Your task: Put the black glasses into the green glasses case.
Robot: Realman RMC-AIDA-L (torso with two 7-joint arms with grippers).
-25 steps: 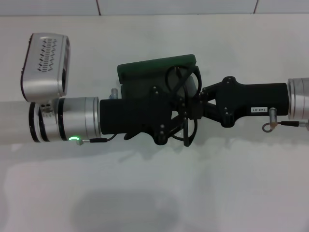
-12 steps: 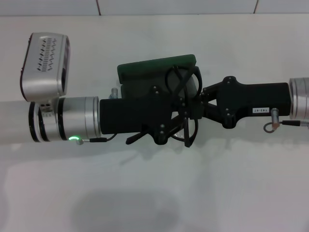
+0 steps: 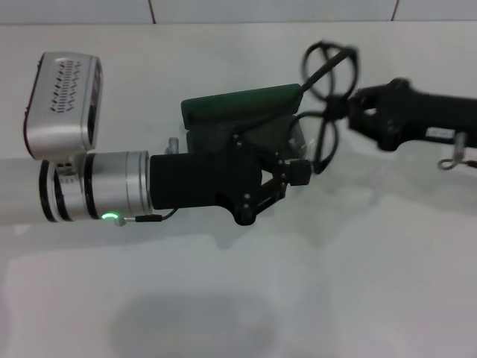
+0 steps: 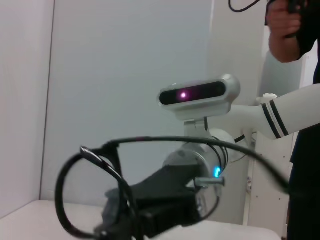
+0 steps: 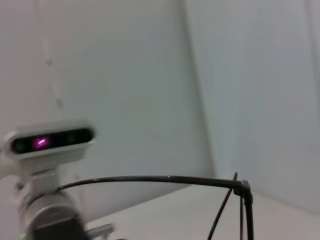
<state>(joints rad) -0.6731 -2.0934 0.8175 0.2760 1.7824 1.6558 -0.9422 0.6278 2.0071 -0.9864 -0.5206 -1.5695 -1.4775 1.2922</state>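
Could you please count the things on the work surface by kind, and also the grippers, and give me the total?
Glasses: 1, the black glasses, held by the right gripper.
Cases: 1, the green glasses case, partly hidden behind the left gripper.
Grippers: 2, right and left.
Total: 4.

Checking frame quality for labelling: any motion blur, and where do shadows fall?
Head view: the black glasses and right gripper are smeared by motion blur; the left gripper and the green glasses case are sharp, and soft shadows lie on the table below the arms. Left wrist view: frame blurred up close. Right wrist view: soft throughout.
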